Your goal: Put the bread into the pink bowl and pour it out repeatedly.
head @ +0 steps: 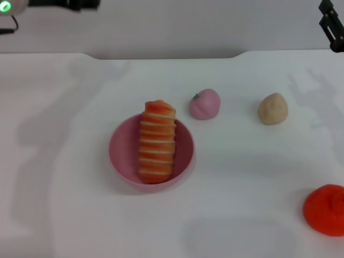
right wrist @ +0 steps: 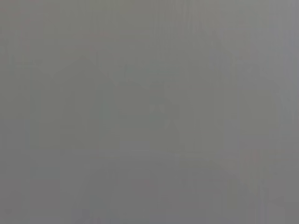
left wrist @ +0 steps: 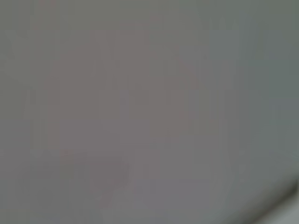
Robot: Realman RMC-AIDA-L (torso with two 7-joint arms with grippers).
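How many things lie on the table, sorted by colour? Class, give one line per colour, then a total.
Pink: 2, the pink bowl and a peach-like fruit
Orange-red: 2, the bread lying in the bowl, and a crinkly blob
Beige: 1, a round lump
Total: 5

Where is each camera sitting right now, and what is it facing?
Head view: on the robot's head, looking forward and down at the white table, with the bread lying in the pink bowl; a dark piece of each arm shows at the top corners, left and right.
Left wrist view: on the left wrist, facing a blank grey surface; no fingers show.
Right wrist view: on the right wrist, likewise blank grey.
The two wrist views share only that featureless grey; neither shows the table's things.
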